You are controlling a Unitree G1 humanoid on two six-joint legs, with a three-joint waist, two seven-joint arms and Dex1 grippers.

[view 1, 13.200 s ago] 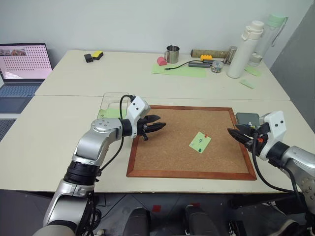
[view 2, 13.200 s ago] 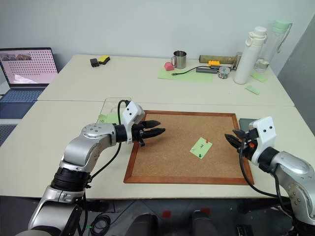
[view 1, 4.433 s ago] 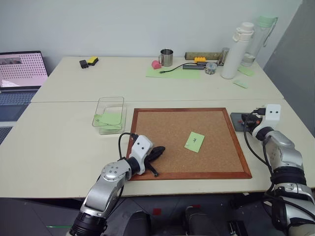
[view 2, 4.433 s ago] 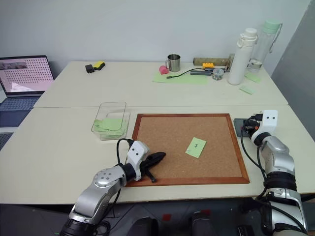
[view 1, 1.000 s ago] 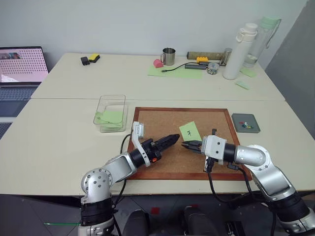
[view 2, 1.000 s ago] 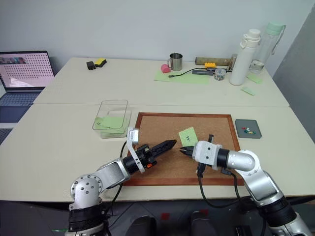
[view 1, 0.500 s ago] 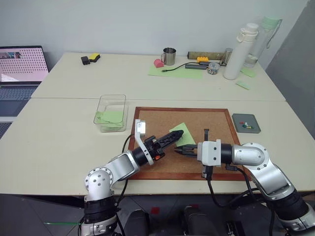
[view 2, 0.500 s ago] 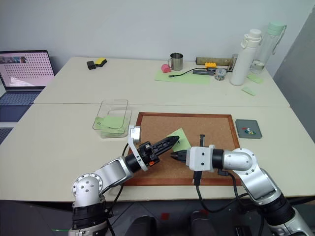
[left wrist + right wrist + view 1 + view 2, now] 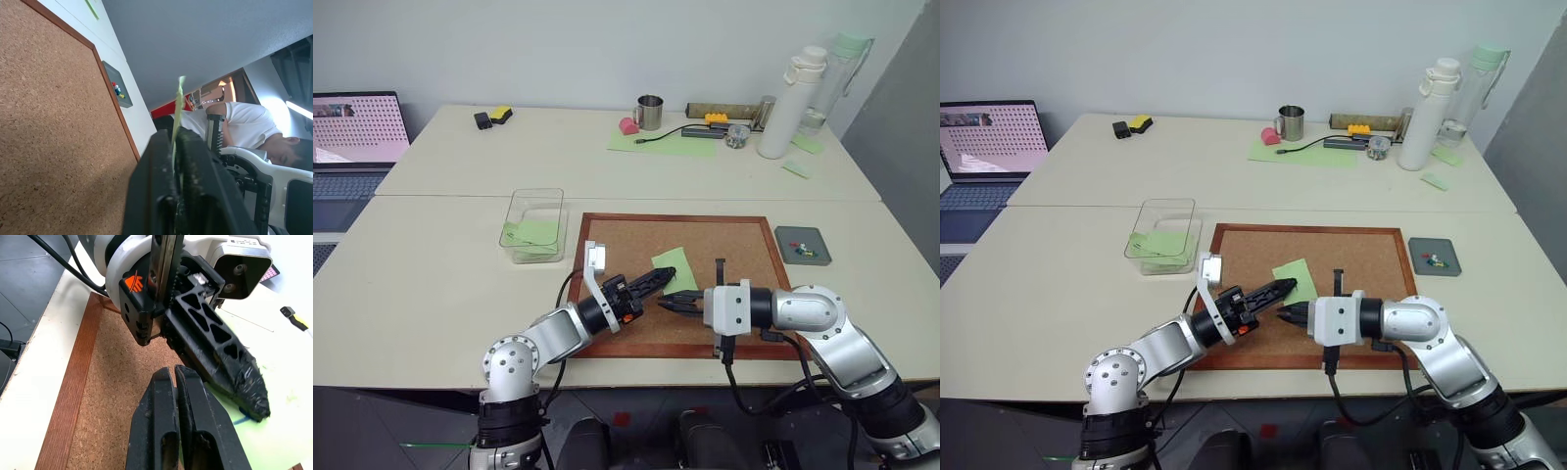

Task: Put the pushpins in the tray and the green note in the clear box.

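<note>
Two grippers meet above the middle of the wood-framed cork board (image 9: pixel 607 227); my left gripper (image 9: pixel 668 274) is clamped shut on the small light-green square paper note (image 9: pixel 674 269), the paper running edge-on between its black fingers (image 9: pixel 155 161) in the left wrist view; the note is lifted off the cork, tilted, with one corner pinched; my right gripper (image 9: pixel 668 300) points toward the left one, its fingers pressed together; from the right wrist view its tips sit at the note's edge, but whether paper lies between them I cannot tell; the left gripper's taped fingertip (image 9: pixel 254 394) lies across the green sheet just beyond them.

Transparent rectangular plastic box (image 9: pixel 532 227) stands on the bench (image 9: pixel 431 284) just beside the board's left frame; plain green slips (image 9: pixel 530 235) lie inside it.

Small dark-grey square tray (image 9: pixel 802 245) sits on the bench right of the board, well apart from both grippers; coloured pushpins (image 9: pixel 801 249), red and green among them, lie in it.
</note>
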